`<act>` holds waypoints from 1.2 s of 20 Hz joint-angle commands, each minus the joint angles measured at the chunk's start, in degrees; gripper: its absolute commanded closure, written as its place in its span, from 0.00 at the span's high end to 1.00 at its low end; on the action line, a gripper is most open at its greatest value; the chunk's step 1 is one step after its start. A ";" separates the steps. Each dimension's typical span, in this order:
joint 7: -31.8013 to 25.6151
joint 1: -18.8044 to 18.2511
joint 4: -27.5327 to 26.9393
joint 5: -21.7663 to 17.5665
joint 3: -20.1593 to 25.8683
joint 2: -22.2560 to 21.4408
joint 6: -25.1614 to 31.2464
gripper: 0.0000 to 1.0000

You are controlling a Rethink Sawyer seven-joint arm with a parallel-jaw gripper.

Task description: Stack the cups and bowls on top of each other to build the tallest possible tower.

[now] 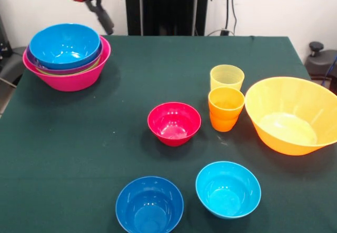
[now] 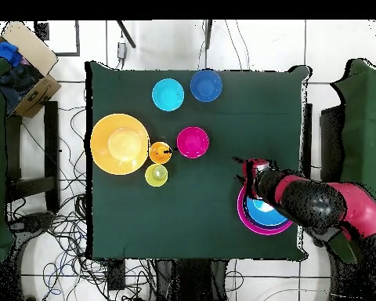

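Front view: gripper (image 1: 104, 22) above tower (image 1: 67, 57) at table (image 1: 131, 64) corner; jaw state unclear; 2 cups (image 1: 226, 93) touching.

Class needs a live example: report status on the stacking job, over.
End effector beside tower, state unclear. Tower four bowls, sky blue on top. Cups and four bowls loose. Nothing in the way.
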 commanded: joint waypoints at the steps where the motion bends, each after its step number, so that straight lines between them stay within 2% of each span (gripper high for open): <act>1: -4.87 0.94 2.65 -5.42 0.74 9.81 -5.09 1.00; 5: 3.45 2.61 3.17 -0.55 -1.72 11.78 -3.43 1.00; 8: 9.06 2.17 5.14 2.40 -1.57 14.11 -5.99 1.00; 13: 14.41 2.52 9.91 4.22 1.10 11.43 -9.37 1.00; 16: 13.90 2.56 11.16 3.43 0.84 11.01 -11.11 1.00; 20: 7.47 0.76 9.73 0.94 -1.74 14.73 -10.64 1.00; 21: 5.37 1.00 8.36 -0.79 -3.42 15.74 -10.54 1.00; 22: 3.66 2.18 6.58 -2.74 -5.50 15.78 -9.79 1.00; 24: 10.83 11.10 1.59 -6.96 -14.46 9.86 -8.66 1.00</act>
